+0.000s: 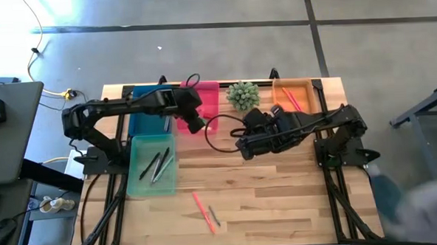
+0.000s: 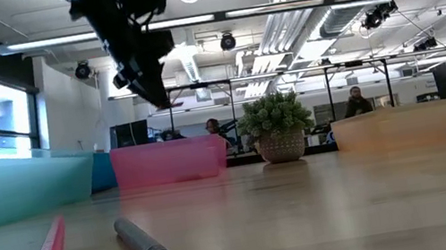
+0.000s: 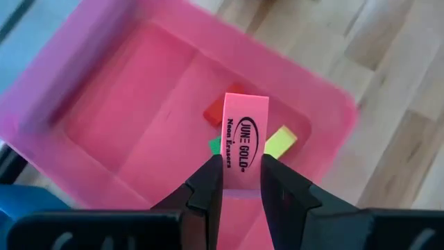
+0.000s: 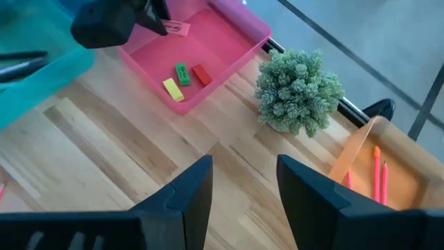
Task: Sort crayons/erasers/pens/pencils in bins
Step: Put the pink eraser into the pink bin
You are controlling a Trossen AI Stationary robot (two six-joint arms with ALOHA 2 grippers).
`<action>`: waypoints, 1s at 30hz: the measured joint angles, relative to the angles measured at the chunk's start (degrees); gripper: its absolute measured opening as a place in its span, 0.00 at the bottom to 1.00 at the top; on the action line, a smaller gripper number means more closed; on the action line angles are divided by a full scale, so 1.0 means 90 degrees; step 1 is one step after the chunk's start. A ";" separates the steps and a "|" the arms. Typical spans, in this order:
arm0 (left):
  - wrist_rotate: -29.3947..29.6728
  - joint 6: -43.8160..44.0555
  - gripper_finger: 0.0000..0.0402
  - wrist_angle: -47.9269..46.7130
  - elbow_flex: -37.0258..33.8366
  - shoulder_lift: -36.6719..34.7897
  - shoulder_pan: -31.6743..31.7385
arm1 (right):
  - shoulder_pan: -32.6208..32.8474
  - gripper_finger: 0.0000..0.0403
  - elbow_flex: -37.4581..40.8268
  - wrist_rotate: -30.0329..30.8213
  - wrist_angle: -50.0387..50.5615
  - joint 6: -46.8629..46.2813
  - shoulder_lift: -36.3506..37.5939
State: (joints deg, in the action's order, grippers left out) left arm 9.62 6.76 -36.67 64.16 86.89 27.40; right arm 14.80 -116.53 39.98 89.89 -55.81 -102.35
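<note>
My left gripper (image 1: 196, 122) hangs over the near end of the pink bin (image 1: 203, 101) and is shut on a pink eraser (image 3: 245, 139) printed "Neon Erasers". It also shows in the right wrist view (image 4: 154, 21). Red (image 4: 202, 74), green (image 4: 182, 73) and yellow (image 4: 173, 89) erasers lie flat on the pink bin's floor. My right gripper (image 4: 243, 184) is open and empty above the table's middle. A salmon-pink pencil (image 1: 203, 212) and a grey stick (image 1: 214, 216) lie on the table near the front edge. My left gripper pinches the pink eraser by its upper end between the two fingers, on its two narrow sides. The fingers come from above, pointing down into the pink bin. The eraser sticks out past the fingertips, lifted clear above the bin's floor.
A teal bin (image 1: 152, 166) with dark sticks is at the front left and a blue bin (image 1: 143, 115) behind it. An orange bin (image 1: 297, 95) with salmon-pink pencils is at the back right. A spiky green plant (image 1: 243, 94) stands between the pink and orange bins.
</note>
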 joint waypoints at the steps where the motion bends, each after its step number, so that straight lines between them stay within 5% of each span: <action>1: -0.0098 -0.0046 0.19 0.0089 -0.0089 0.0000 0.0103 | -0.0041 0.38 0.0000 -0.0028 -0.0010 -0.0069 0.0000; 10: -0.0594 -0.0118 0.19 0.0911 -0.0660 0.0153 0.0510 | -0.0426 0.38 0.0000 -0.0158 -0.0567 -0.0131 0.0000; 30: -0.0614 -0.0779 0.19 0.0920 -0.0680 0.1154 0.0548 | -0.1119 0.38 0.0000 -0.0187 -0.0899 -0.0155 -0.0005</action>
State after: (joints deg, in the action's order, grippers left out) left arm 4.10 -0.25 -28.39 58.04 97.27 32.34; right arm 4.72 -116.53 38.30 81.80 -57.20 -102.39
